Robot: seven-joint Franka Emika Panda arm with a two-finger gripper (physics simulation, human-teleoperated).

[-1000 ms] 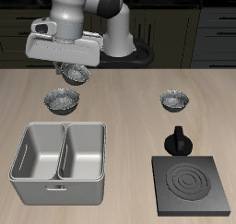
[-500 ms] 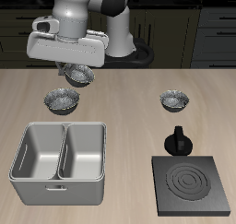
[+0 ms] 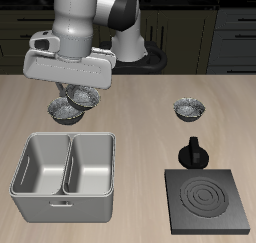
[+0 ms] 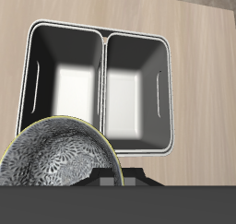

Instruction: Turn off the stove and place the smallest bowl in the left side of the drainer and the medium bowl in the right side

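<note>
Fingers (image 3: 74, 91) hold a crinkled bowl (image 3: 81, 97) behind the drainer (image 3: 64, 190).

All the bowls are shiny grey with a crinkly, almost flowery silver pattern, really obvious on the one up close (image 4: 57, 159); same look on the bowl by the knob (image 3: 189, 109). The drainer (image 3: 64, 193) is pale grey metal, whitish along the rim. The stove (image 3: 207, 204) is flat black with dark concentric rings, and its knob (image 3: 191, 153) is black too. The desk (image 3: 140, 137) is light tan wood grain.
</note>
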